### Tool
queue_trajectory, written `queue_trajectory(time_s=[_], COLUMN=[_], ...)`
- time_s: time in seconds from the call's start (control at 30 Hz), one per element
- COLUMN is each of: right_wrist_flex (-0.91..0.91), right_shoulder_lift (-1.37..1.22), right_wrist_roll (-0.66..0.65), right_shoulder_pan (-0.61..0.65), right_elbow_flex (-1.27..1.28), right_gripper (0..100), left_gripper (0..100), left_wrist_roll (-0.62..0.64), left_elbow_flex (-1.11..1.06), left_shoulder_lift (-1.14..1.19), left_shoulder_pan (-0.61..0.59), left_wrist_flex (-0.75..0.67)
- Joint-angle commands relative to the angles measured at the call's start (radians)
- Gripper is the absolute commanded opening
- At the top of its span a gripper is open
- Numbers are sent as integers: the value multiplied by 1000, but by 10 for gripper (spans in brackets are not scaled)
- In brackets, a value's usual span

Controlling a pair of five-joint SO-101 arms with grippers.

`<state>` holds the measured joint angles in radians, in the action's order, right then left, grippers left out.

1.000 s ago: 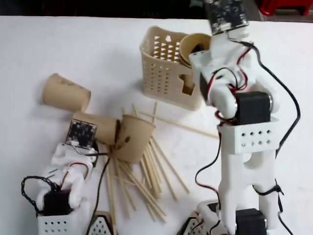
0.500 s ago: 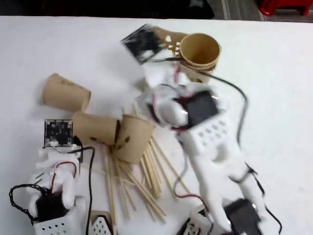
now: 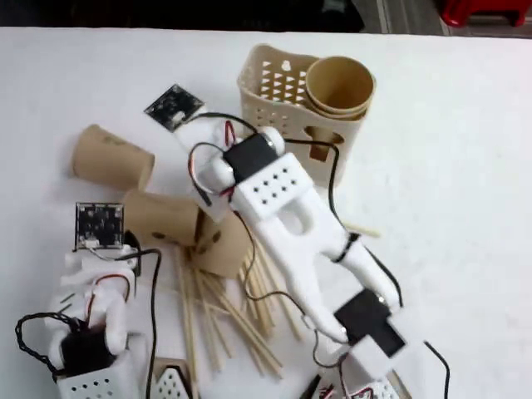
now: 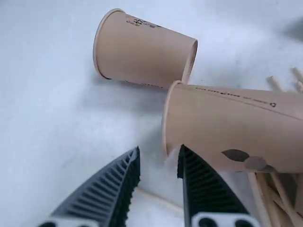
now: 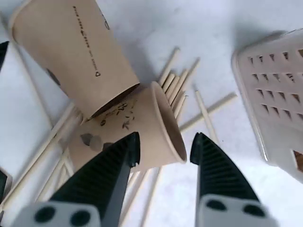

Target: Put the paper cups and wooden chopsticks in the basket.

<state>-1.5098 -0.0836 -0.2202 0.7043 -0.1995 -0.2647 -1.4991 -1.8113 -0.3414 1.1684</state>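
The right arm (image 3: 274,187) swung from basket (image 3: 268,100) to the cup (image 5: 142,127) on chopsticks (image 3: 249,324).

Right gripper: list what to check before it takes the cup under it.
1. Right gripper open: ok.
2. Lined up over the cup: ok, its rim sits below the gap.
3. Cup free of clutter: not ok; it lies on chopsticks, against a second cup.
4. Left gripper out of the way: ok, open at the second cup's far end.
5. Room in the basket: ok, stacked cups fill one end.
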Motion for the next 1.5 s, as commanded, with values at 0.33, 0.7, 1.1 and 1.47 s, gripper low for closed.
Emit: queue_trajectory(time_s=[0.33,0.7,1.1,1.47], right_wrist_flex=[-5,-205,-209,-209], right_shoulder_lift=[-275,-390,-225,160], right_wrist_roll=[11,6,-49,-149], right_shoulder_pan=[12,19,21,33], right_elbow_flex=[-195,-368,-365,-235], right_gripper=[183,44,19,19], left_gripper=[142,142,142,142], left_wrist_roll=[8,8,8,8], left_elbow_flex=[21,20,18,18], left_shoulder_lift=[-12,-12,-12,-12], left_shoulder_pan=[-13,-13,-13,-13], left_wrist_flex=[-21,-21,-21,-21])
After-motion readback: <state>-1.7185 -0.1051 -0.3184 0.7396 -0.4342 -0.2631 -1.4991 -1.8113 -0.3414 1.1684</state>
